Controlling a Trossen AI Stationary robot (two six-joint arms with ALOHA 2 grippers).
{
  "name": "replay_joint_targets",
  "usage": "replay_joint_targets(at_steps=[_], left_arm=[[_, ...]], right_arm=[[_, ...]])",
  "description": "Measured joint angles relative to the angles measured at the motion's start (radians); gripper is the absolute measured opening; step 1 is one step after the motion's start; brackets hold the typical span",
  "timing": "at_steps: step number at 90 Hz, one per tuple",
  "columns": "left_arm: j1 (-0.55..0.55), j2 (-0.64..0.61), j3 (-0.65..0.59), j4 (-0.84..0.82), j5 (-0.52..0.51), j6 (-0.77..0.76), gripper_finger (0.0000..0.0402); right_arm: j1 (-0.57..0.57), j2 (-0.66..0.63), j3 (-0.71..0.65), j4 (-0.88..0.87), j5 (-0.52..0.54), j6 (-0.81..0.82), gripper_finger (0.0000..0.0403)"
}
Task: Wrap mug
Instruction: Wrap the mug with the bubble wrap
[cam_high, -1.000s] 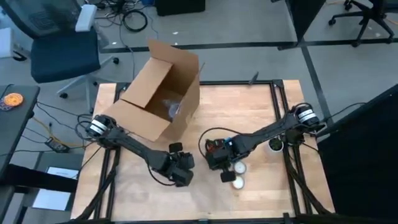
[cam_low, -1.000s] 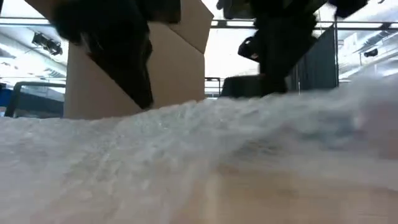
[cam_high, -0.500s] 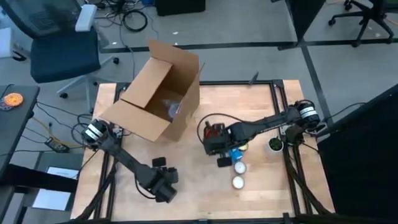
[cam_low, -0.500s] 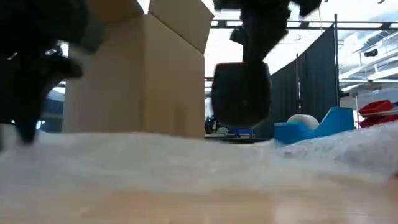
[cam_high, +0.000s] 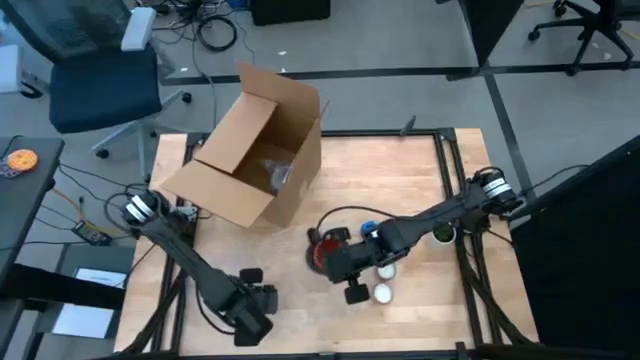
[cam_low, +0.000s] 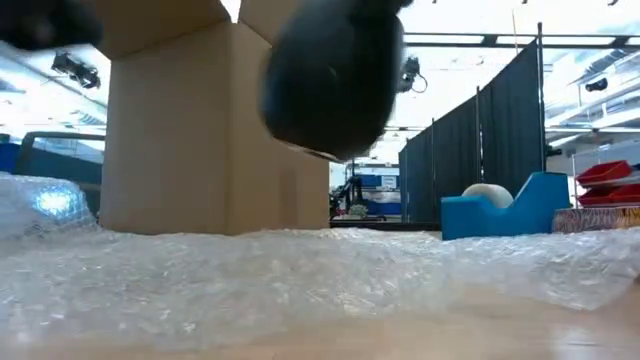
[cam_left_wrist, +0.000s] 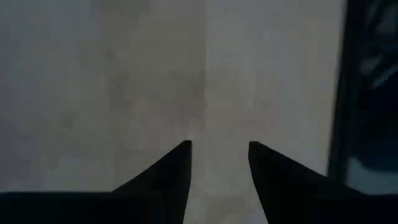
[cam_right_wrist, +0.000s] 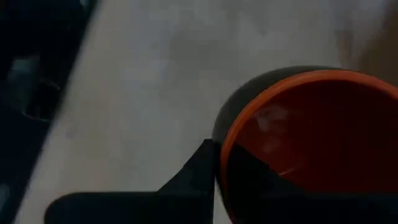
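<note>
**Desk:** Wooden tabletop (cam_high: 420, 180), lab floor beyond it. Where is the mug?

**Photographer:** Near the middle of the table, toward the near edge. The right gripper (cam_high: 335, 262) has the mug (cam_high: 322, 250) clenched by its rim: the wrist camera shows one finger (cam_right_wrist: 202, 171) outside the wall and the other inside the orange-lined bowl. From table height the dark mug hangs tilted, clear above the sheet of bubble wrap (cam_low: 330, 280) that covers the boards.

**Desk:** And the left arm?

**Photographer:** The left gripper (cam_high: 255, 310) sits at the near-left corner, well apart from the mug. Its fingers (cam_left_wrist: 168, 180) stand parted over pale wrap, nothing visibly between them.

**Desk:** What else is in frame?

**Photographer:** An open cardboard box (cam_high: 255, 150) at the far left, a blue tape dispenser (cam_low: 500, 212) and two white caps (cam_high: 382, 292) just right of the mug.

**Desk:** How will the mug handle?

**Photographer:** My reading: rigid, glazed, fairly weighty, breakable if it drops. A rim pinch looks slippery and lets it swing, so it wants setting down gently on its side. The wrap is light and floppy; best taken at a free edge and folded over.
</note>
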Motion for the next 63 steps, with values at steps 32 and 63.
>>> replay_joint_targets(at_steps=[32, 63], left_arm=[[-0.118, -0.229, 0.028, -0.186, -0.144, -0.239, 0.0144], [-0.147, -0.237, -0.069, -0.062, -0.339, -0.235, 0.0144]], right_arm=[[-0.012, 0.284, 0.237, 0.051, -0.003, -0.111, 0.0], [-0.018, 0.486, 0.572, -0.178, -0.032, -0.106, 0.0]])
